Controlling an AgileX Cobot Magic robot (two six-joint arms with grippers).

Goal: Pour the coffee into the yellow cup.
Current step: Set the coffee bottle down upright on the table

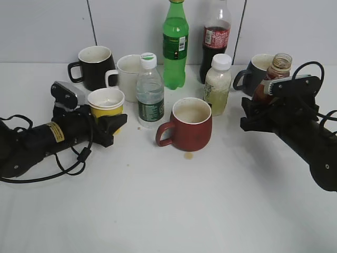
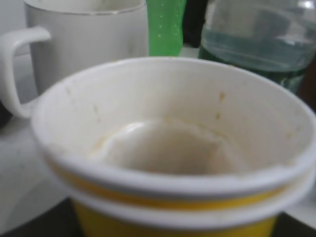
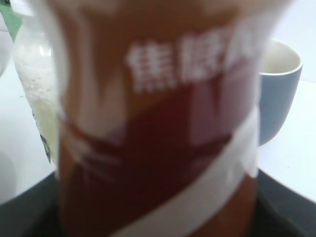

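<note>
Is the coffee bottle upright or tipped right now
Upright. The coffee bottle stands with its open, capless neck pointing up, the right gripper at its body.

A red mug [image 1: 185, 132] stands at the table's [image 1: 168, 211] middle, a brown stain [image 1: 188, 155] just before it. Behind are a clear water bottle [image 1: 150, 92], a white-capped bottle of pale drink [image 1: 217, 84], a white mug [image 1: 128, 77], a black mug [image 1: 93, 67], a green soda bottle [image 1: 175, 45], a cola bottle [image 1: 214, 39] and a blue-grey mug [image 1: 255, 71].

The exterior view slants down at the counter [image 1: 210, 211] from the front; each wrist view is blurred-close, on cup [image 2: 173, 148] and bottle [image 3: 158, 123].
</note>
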